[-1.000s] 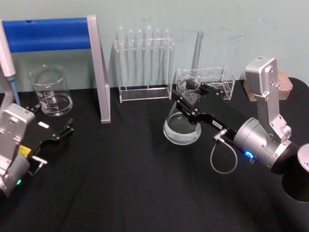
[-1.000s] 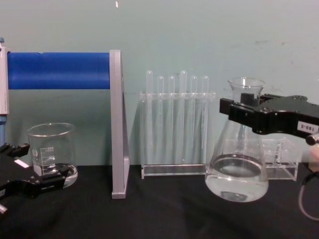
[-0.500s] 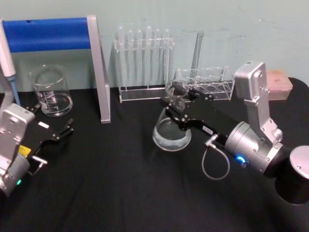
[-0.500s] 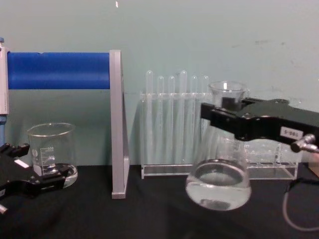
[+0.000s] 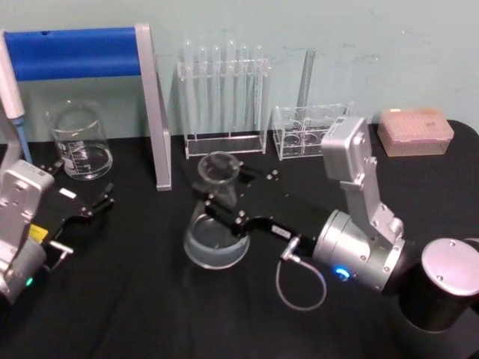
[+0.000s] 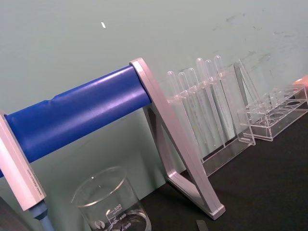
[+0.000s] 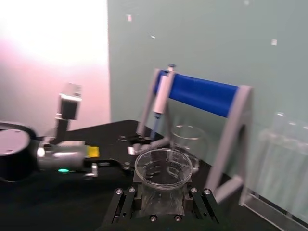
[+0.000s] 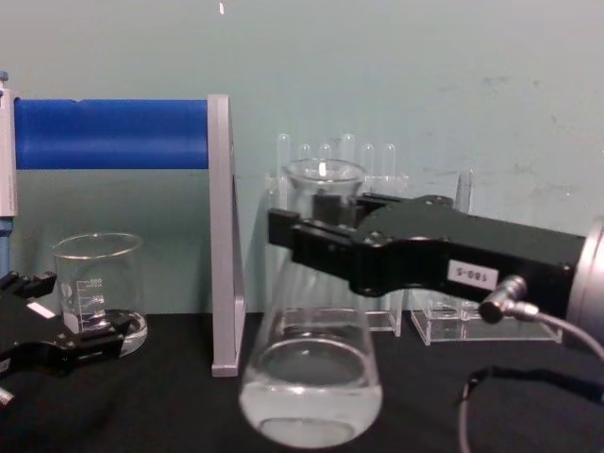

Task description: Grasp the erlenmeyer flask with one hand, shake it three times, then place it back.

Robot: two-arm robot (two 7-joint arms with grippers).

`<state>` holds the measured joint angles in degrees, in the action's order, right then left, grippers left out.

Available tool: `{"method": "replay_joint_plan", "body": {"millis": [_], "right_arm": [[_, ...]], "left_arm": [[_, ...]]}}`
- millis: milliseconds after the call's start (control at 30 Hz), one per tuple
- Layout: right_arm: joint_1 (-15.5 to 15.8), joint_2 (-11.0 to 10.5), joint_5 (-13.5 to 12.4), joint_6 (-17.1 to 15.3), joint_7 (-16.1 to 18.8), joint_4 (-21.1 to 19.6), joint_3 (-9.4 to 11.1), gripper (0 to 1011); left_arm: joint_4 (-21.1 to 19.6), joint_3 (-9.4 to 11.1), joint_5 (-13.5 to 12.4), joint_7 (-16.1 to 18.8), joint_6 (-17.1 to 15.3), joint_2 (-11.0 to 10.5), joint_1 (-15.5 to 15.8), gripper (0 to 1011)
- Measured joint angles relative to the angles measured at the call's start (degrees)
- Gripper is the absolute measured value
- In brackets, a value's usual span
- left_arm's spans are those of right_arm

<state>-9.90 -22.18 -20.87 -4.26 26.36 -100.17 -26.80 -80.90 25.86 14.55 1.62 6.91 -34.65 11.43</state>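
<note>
— Glass first: how many pieces stand on the black bench [image 5: 150, 314]?
— One erlenmeyer flask [image 5: 213, 239], one beaker [image 5: 78, 142], and six test tubes [image 5: 230, 75] upright in one tall clear rack [image 5: 224, 143]. One low clear rack [image 5: 308, 134] sits just to the right of it, with a single long glass tube [image 5: 307, 75] standing in it.
— Where is the flask?
— Near the middle of the bench, in front of the tall rack and to the right of the grey post of the blue-barred stand [image 5: 75, 52]. It is close to upright, with a shallow layer of clear liquid in its wide base. Whether the base touches the bench I cannot tell.
— What has hold of it?
— The right gripper [image 5: 222, 200], reaching in from the right, is clamped on the neck just below the flared rim, with one black finger on each side.
— And the other arm?
— The left gripper [image 5: 82, 188] lies low at the left of the bench, in front of the beaker, its two fingers spread apart with nothing between them.
— Anything more to count?
— One pink box [image 5: 415, 131] at the far right, and one pipette [image 5: 13, 97] hanging at the stand's left end
</note>
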Motion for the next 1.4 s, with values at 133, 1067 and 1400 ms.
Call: {"method": "replay_joint_plan", "body": {"millis": [133,1067,1400], "right_arm": [[-0.08,-0.31,-0.64,0.03,0.9,-0.79,-1.33,456],[-1.85,-1.66,-1.36,0.57,-1.29,-0.01,-3.14,456],[-2.15,-0.77,0.22,1.11,-6.73,3.1,2.85,453]], "left_arm": [[0.0,0.0,0.0,0.0,0.0,0.0,0.0,1001],[0.0,0.0,0.0,0.0,0.0,0.0,0.0,1001],[0.0,0.0,0.0,0.0,0.0,0.0,0.0,1001]]}}
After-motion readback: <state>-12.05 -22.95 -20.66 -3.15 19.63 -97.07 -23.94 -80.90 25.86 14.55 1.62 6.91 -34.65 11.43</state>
